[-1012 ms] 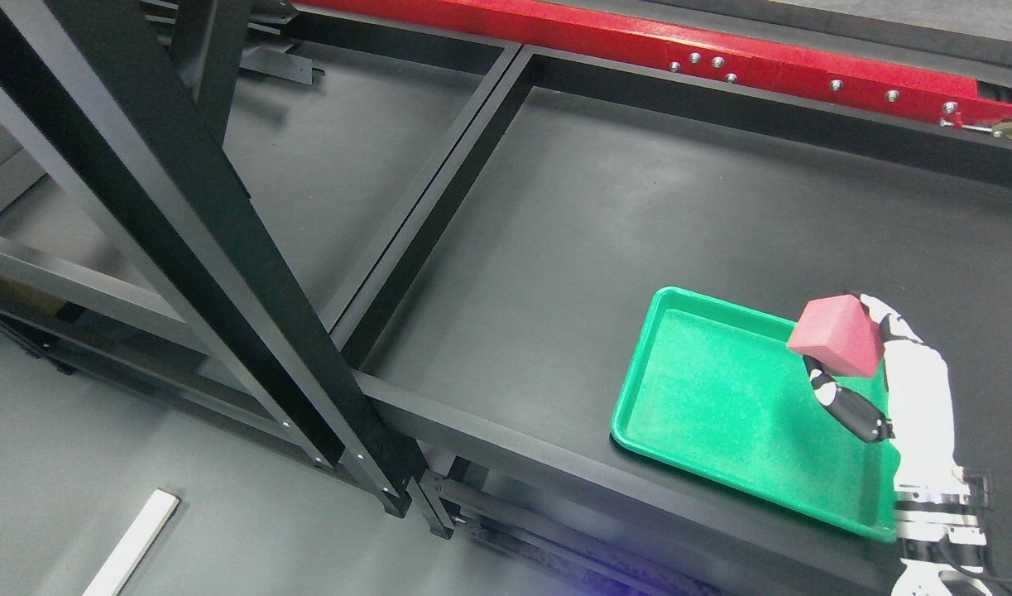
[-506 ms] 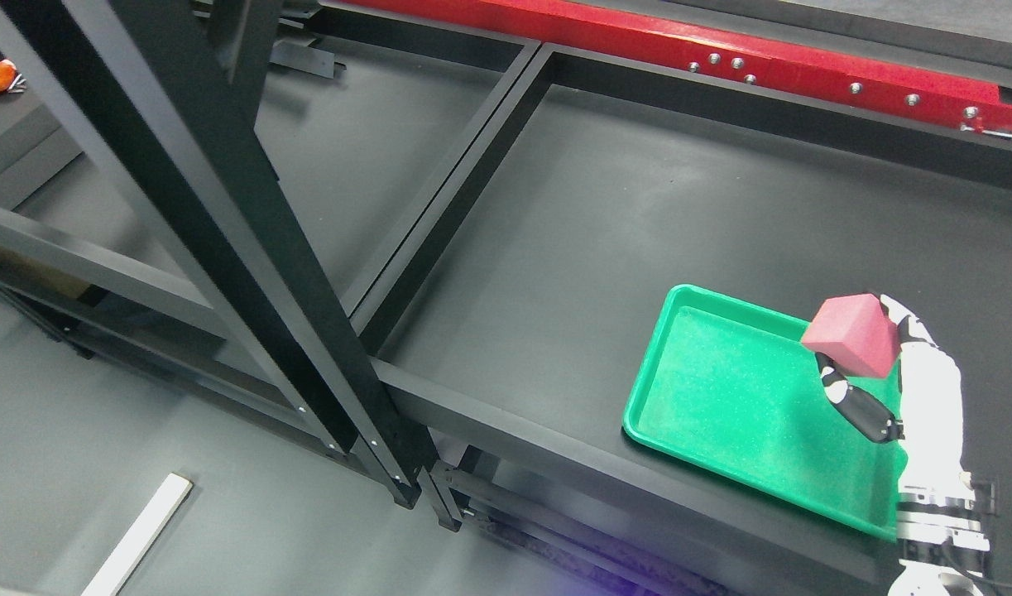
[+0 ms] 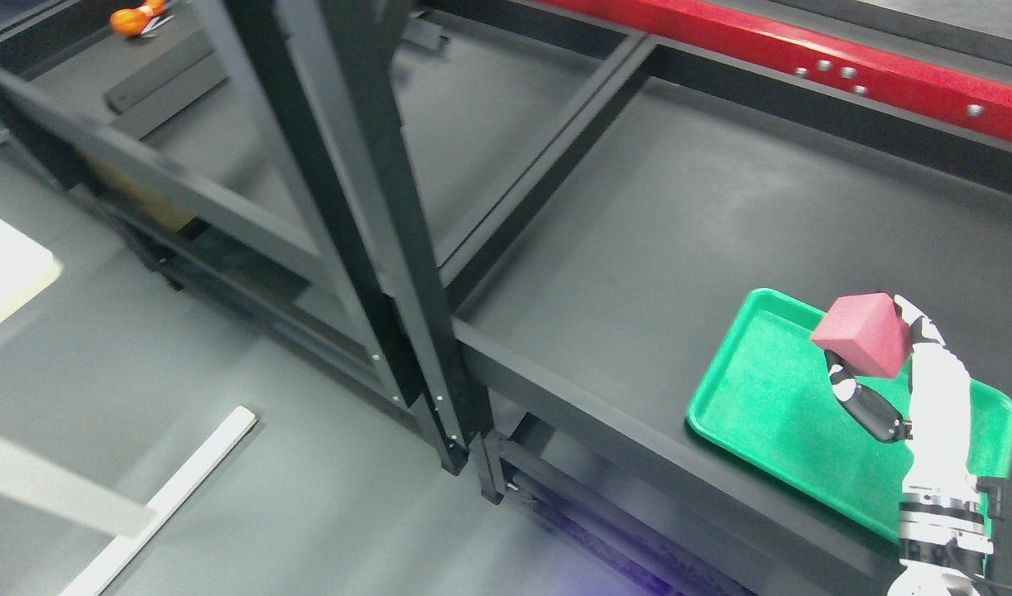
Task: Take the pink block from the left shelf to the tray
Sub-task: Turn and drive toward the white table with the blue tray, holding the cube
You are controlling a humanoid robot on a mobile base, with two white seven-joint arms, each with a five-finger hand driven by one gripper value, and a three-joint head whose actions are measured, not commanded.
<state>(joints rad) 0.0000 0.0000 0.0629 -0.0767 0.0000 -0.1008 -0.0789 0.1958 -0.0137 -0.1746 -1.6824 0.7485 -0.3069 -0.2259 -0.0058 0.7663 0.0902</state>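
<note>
My right hand (image 3: 874,364) rises from the lower right corner and is shut on the pink block (image 3: 863,334), thumb under it and fingers behind it. The block hangs tilted over the middle of the green tray (image 3: 754,397), which lies on the black shelf surface at the right. I cannot tell how far above the tray floor the block is. My left arm does not show.
A thick black upright post (image 3: 365,215) of the shelf frame stands left of centre. A red beam (image 3: 803,58) runs along the back. An orange object (image 3: 133,18) lies on the far left shelf. White strips (image 3: 166,497) lie on the grey floor.
The whole picture has shifted right, so the camera has turned left. The hand and block have moved left over the tray, toward its middle.
</note>
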